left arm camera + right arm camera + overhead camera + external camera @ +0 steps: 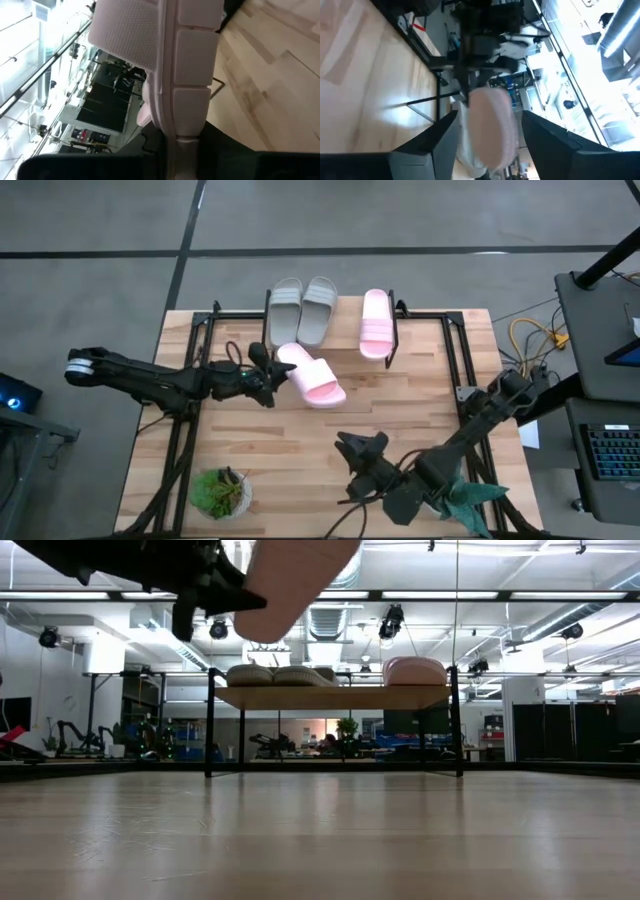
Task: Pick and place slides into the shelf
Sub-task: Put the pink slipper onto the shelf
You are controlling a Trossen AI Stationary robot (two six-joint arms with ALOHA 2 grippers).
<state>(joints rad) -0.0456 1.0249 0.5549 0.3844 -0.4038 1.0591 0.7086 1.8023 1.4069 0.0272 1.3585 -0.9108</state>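
Left tool (268,380) grips a pink slide (312,378) above the worktop (400,420), near the shelf (430,330); two grey slides (302,308) and another pink slide (376,324) sit there; right tool (357,450) is part open, empty

A wooden table (300,450) stands on a grey floor (100,240). Beyond the grippers, the room shows a white ceiling with ducts (330,620), hanging lamps (390,625), dark cabinets (570,730) and a potted plant (347,728).

In the low view the pink slide (290,585) was cut off at the top edge; we could see the left gripper's (268,380) fingers.
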